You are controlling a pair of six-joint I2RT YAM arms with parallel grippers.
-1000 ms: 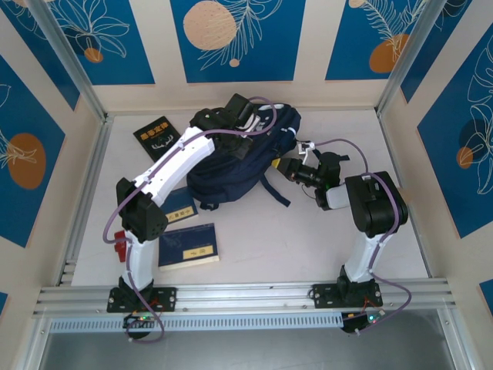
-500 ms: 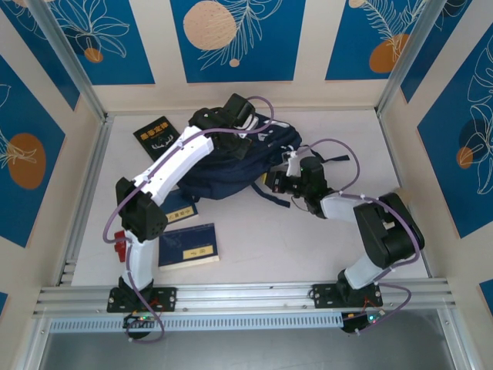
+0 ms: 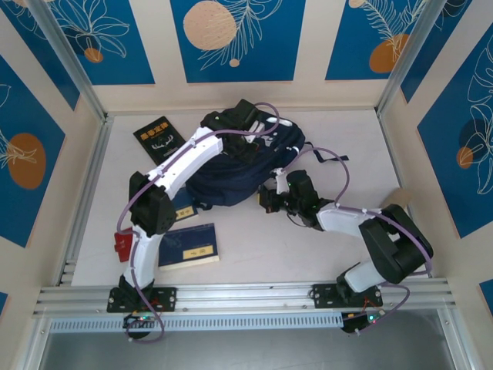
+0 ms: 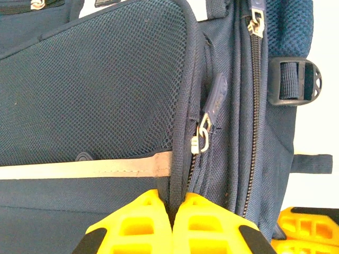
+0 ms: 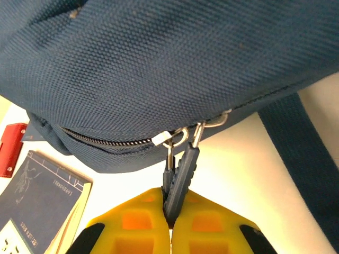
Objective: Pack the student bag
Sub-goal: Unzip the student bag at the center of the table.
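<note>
**Two pulls in one pinch: the zip may not open**

The student bag lies toward the middle of the desk's far edge. The left pincer is closed on the piped seam beside the bag's mesh pocket. The right pincer is closed on the zipper pulls at the bag's near side.

The likely trouble is that both sliders are pinched together, so a tug would probably shift them as a pair without parting the teeth. The thin tabs could also slip off the pads, or the bag could drag along the desk if the seam hold gives (it is only a narrow fold).

Count:
- One bag.
- Two clamped pulls.
- Three books near the left edge: a black one, a navy one, and one half under the left arm.
- One red case.
</note>
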